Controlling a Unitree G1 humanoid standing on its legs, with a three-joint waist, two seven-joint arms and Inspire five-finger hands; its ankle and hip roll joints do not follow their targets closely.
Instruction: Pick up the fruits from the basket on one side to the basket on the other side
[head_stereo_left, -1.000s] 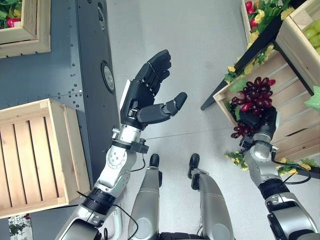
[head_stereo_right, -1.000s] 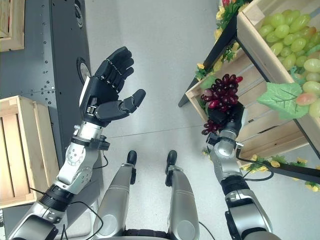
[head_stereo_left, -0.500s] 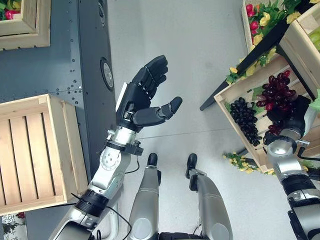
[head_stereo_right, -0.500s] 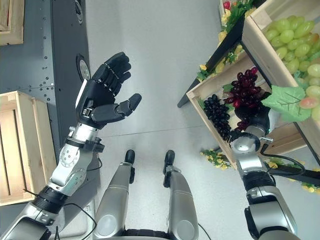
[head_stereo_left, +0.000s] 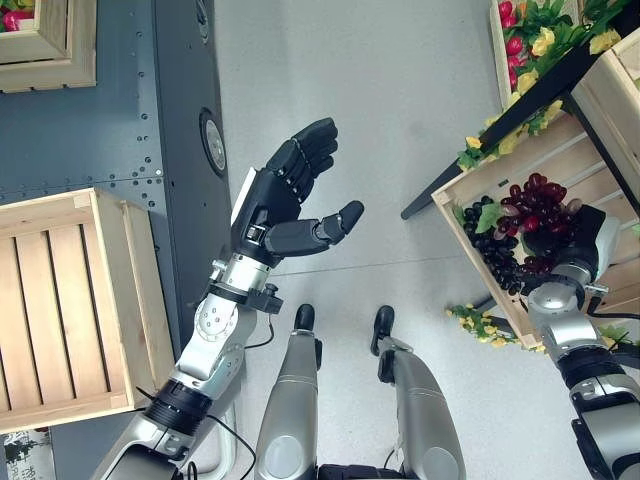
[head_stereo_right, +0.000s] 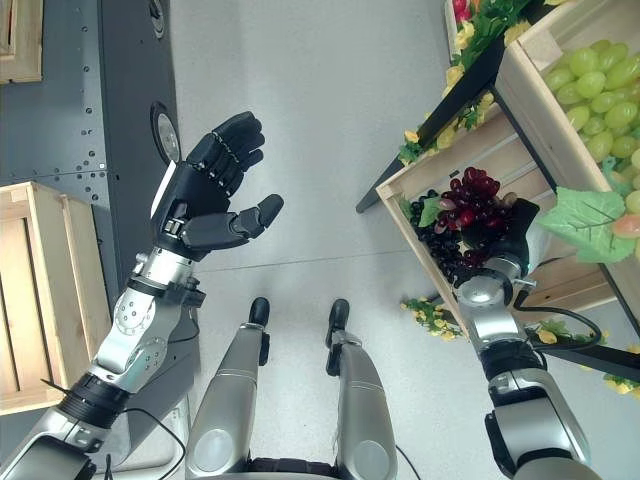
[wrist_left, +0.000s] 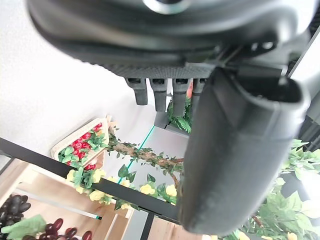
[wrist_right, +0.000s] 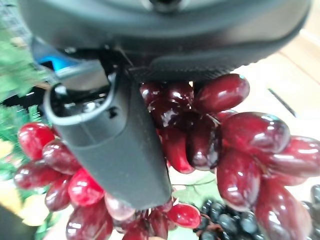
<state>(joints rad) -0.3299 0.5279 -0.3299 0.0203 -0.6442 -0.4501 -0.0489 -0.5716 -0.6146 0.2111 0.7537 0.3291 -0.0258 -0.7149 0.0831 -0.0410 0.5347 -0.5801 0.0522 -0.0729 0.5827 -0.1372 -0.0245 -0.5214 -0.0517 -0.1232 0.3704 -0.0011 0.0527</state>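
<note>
My right hand is shut on a bunch of red grapes and holds it inside the slatted wooden crate at the right. The bunch hangs just above a dark grape bunch lying in that crate. In the right wrist view the thumb lies across the red grapes, with dark grapes beyond. My left hand is raised over the floor in the middle, palm sideways and open, holding nothing. An empty wooden crate stands at the left.
A higher crate holds green grapes above the right crate. Fake flowers and leaves trim the dark-framed stand. A grey metal table stands under the left crate, with another crate at the far left corner.
My right hand carried the red grapes from the crate's front edge further into the crate, then moved them towards the dark bunch. The left hand stayed raised and open.
</note>
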